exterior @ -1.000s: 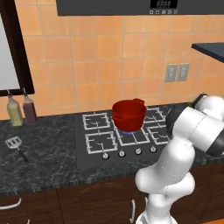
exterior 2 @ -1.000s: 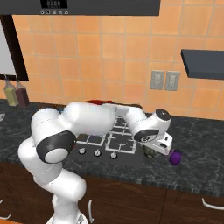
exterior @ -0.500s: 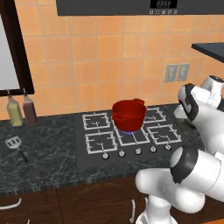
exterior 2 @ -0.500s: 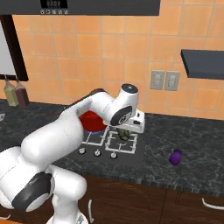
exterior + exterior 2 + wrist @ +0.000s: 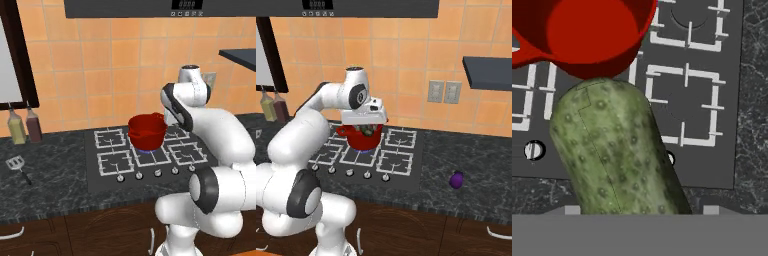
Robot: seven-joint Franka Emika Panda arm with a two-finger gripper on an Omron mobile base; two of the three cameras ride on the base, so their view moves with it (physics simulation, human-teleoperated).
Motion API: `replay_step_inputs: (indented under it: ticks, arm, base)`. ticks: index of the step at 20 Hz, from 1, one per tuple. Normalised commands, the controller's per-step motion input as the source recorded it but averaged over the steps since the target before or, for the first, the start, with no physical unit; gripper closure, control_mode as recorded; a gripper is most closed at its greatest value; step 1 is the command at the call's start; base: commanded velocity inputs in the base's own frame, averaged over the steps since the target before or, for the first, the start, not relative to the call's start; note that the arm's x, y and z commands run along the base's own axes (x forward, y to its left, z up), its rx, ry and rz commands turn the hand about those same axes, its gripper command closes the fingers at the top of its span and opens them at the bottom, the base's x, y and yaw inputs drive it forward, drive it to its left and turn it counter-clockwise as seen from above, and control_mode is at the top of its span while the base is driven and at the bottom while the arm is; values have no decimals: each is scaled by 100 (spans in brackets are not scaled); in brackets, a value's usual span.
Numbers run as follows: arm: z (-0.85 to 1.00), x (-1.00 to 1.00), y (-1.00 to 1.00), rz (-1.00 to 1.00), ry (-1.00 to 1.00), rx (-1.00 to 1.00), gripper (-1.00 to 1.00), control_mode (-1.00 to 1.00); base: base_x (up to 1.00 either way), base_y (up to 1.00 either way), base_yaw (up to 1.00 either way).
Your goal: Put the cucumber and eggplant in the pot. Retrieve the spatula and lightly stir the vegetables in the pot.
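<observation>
Your gripper (image 5: 367, 131) holds the cucumber (image 5: 614, 155), which points lengthwise toward the pot (image 5: 582, 30). The pot sits on the stove (image 5: 687, 105), just ahead and below, slightly left in the hand view.

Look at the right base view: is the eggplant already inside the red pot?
No, the purple eggplant lies on the dark counter well to the right of the stove, apart from the red pot.

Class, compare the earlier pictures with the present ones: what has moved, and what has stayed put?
The arm swung from the right-hand counter, near the eggplant, left to the pot, carrying the cucumber in its gripper above the stove. The pot, eggplant, spatula and bottles stayed where they were.
</observation>
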Motion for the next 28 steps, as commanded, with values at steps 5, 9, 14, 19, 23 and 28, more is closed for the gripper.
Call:
replay_step_inputs:
  ticks: [5, 9, 14, 19, 23, 28]
  arm:
    - [0, 82, 81, 4, 31, -29, 100, -100]
    - [-35, 85, 23, 3, 28, -32, 100, -100]
    - [-49, 71, 0, 3, 21, -22, 100, -100]
    - [-25, 55, -13, 0, 7, -3, 100, -100]
    - [-46, 49, -31, 0, 4, 0, 100, -100]
    - [-44, 36, -16, 0, 1, 0, 100, -100]
  base:
    - [0, 0, 0]
    - [0, 0, 0]
    - [0, 0, 0]
    - [0, 0, 0]
    - [0, 0, 0]
    - [0, 0, 0]
